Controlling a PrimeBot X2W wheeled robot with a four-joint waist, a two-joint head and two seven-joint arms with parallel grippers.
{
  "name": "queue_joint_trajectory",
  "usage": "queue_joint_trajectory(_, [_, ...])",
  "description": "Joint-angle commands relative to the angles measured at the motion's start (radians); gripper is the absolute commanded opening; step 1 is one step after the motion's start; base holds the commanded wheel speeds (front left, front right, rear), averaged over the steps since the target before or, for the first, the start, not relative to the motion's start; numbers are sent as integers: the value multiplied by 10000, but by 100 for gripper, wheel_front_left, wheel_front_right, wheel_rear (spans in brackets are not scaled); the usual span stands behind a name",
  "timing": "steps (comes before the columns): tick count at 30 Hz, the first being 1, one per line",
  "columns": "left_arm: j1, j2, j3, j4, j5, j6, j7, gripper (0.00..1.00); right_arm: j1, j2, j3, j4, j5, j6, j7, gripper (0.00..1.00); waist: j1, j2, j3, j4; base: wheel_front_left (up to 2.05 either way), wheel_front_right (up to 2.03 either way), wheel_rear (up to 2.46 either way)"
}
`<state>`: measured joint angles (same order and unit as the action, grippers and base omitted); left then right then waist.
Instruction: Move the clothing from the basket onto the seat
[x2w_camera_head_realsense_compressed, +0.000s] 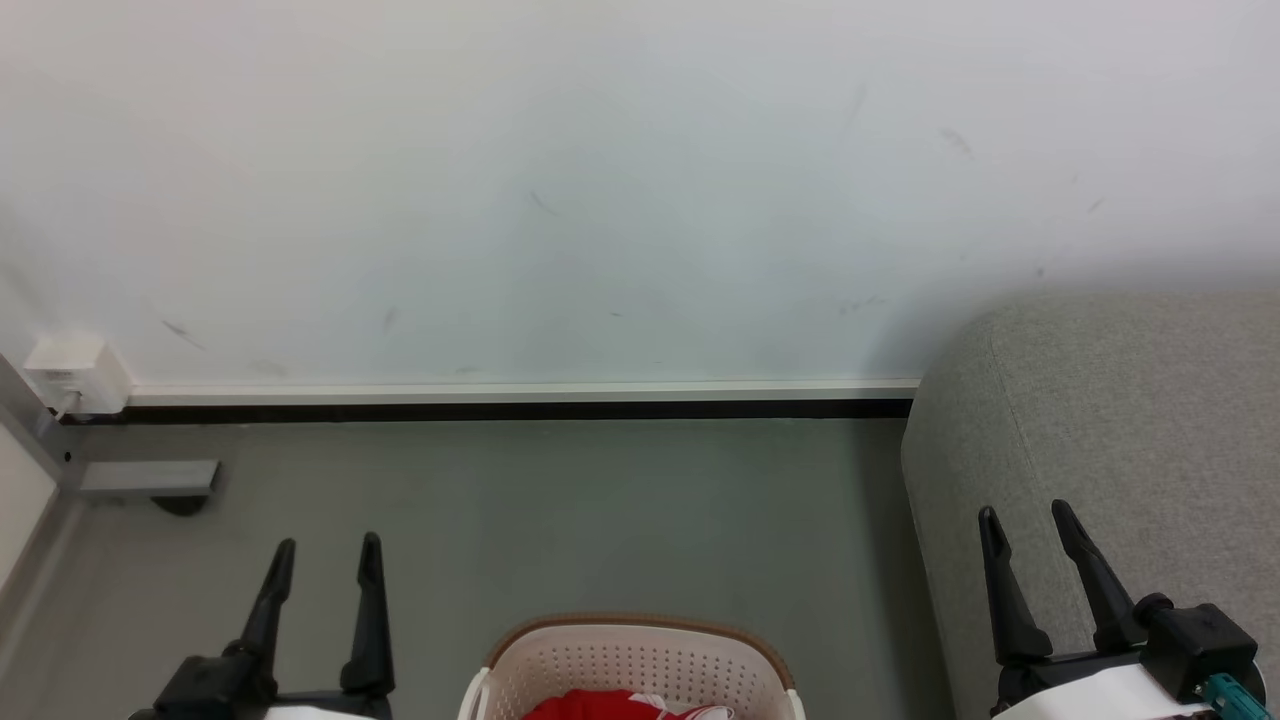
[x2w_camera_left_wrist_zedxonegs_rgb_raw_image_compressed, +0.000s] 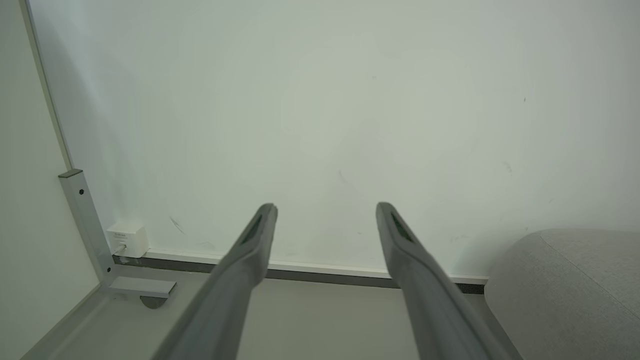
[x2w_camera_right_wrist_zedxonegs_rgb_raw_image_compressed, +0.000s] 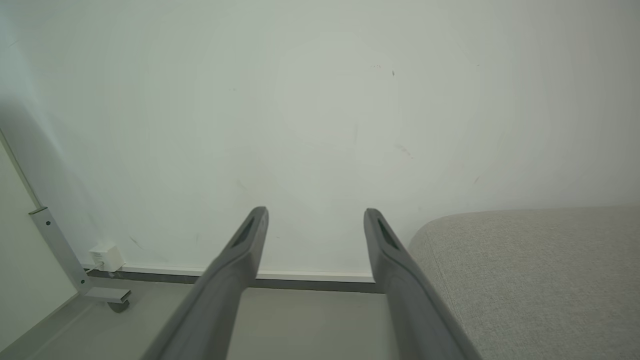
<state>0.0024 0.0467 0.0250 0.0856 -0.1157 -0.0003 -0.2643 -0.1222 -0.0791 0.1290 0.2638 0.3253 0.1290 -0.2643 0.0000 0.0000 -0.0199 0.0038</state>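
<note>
The cream-white basket (x2w_camera_head_realsense_compressed: 690, 640) with its brown rim stands on the grey floor at the bottom middle of the head view. Red clothing (x2w_camera_head_realsense_compressed: 590, 706) with white trim lies inside it, cut off by the frame's edge. The light grey seat (x2w_camera_head_realsense_compressed: 1130, 420) fills the right side, and its rounded corner shows as the seat (x2w_camera_left_wrist_zedxonegs_rgb_raw_image_compressed: 565, 285) in the left wrist view and the seat (x2w_camera_right_wrist_zedxonegs_rgb_raw_image_compressed: 525, 270) in the right wrist view. My left gripper (x2w_camera_head_realsense_compressed: 328, 550) hangs open to the left of the basket, empty. My right gripper (x2w_camera_head_realsense_compressed: 1025, 515) is open and empty in front of the seat. In the wrist views the left gripper (x2w_camera_left_wrist_zedxonegs_rgb_raw_image_compressed: 325, 207) and right gripper (x2w_camera_right_wrist_zedxonegs_rgb_raw_image_compressed: 315, 212) point at the wall.
A white wall with a dark skirting strip (x2w_camera_head_realsense_compressed: 500, 410) runs across the back. A white box (x2w_camera_head_realsense_compressed: 75, 372) sits low on the wall at the left. Below it a grey metal frame foot (x2w_camera_head_realsense_compressed: 150, 480) rests on the floor. Bare grey floor lies between basket and wall.
</note>
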Motion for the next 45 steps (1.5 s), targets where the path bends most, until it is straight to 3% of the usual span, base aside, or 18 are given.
queue_joint_trajectory(1, [97,66,20,-11,-36,-21,-4,100,-53,-3,-9,45,65,33,-2,100,0,0,-1,-8,0,0,0])
queue_joint_trajectory(26, [-62,65,-54,105,-81,14,-4,100,-198,-64,57,-32,22,31,-1,100,0,0,395,-421,0,0,0])
queue_joint_trajectory(45, [-1464,64,-439,616,-295,-220,-2,100,-1148,-325,-221,-696,87,31,2,100,0,0,2413,-1200,0,0,0])
